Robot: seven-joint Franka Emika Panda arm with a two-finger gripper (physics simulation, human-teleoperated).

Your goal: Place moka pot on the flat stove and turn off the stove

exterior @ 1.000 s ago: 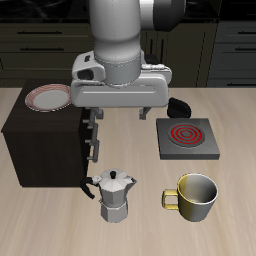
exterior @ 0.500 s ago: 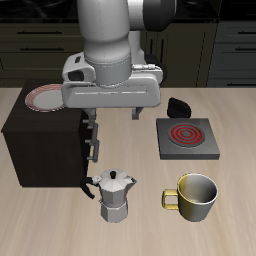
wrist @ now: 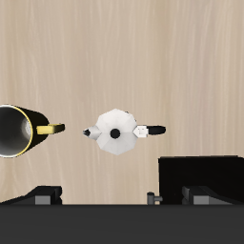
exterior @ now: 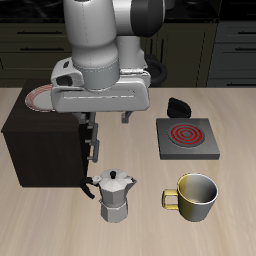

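The silver moka pot stands upright near the table's front edge, just in front of the dark cabinet, with its black handle toward the cabinet; the wrist view looks down on its lid. The flat stove lies farther back beside it. Its spiral coil shows red, and a small black knob sits at its far edge. My gripper hangs open and empty well above the table, behind and above the moka pot, touching nothing. In the wrist view the gripper shows only its finger bases.
A dark brown cabinet with drawers stands beside the moka pot, and a red-rimmed plate rests on top of it. A yellow-olive mug stands near the front edge, in front of the stove, and also shows in the wrist view.
The arm has swung sideways from above the table's middle toward the cabinet side, carrying the open gripper over the moka pot's area. Nothing on the table has moved.
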